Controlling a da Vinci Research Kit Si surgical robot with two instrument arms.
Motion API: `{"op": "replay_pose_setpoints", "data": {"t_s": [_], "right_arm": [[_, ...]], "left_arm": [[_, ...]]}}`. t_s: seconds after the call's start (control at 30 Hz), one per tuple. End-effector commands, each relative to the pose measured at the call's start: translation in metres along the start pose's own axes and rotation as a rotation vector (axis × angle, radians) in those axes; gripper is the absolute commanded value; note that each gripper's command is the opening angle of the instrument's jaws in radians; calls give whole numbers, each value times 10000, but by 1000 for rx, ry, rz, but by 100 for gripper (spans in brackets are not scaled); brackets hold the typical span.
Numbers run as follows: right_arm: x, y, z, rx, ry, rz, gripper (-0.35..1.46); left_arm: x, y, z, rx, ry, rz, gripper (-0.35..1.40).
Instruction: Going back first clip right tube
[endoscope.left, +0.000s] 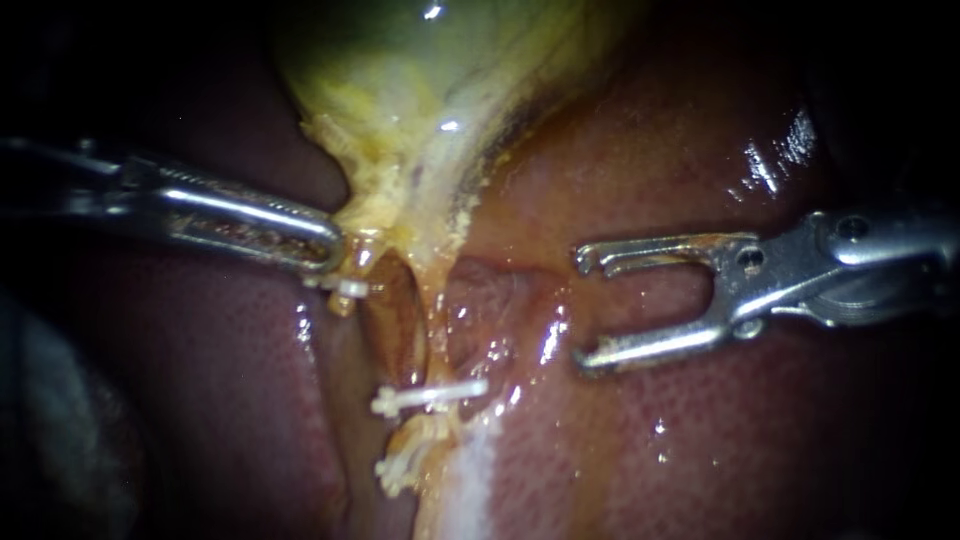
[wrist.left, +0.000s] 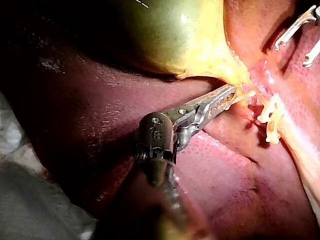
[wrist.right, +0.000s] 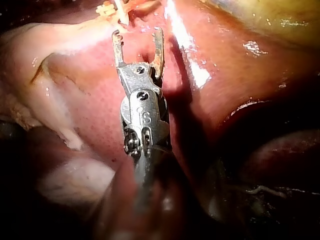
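Right pincer (endoscope.left: 580, 310) gapes empty over the liver (endoscope.left: 700, 450) near a clip (endoscope.left: 430, 395); left pincer (endoscope.left: 335, 245) grips the gallbladder (endoscope.left: 420, 80).

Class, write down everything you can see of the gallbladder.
The gallbladder is a glossy, greenish-yellow sac, smooth and wet, with bright glints. In the endoscope view it narrows downward into a pale yellow, ragged neck with a dark streak along one side. It lies against the red-brown liver. The left instrument grips the fringe of its neck. The right instrument is apart from it. Its upper part runs out of view.
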Motion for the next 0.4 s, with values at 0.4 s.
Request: {"op": "replay_pose_setpoints", "data": {"t_s": [0.4], "right_arm": [[1, 0, -2, 1, 1, -22, 49]], "left_arm": [[-7, -4, 12, -6, -6, 7, -35]]}}
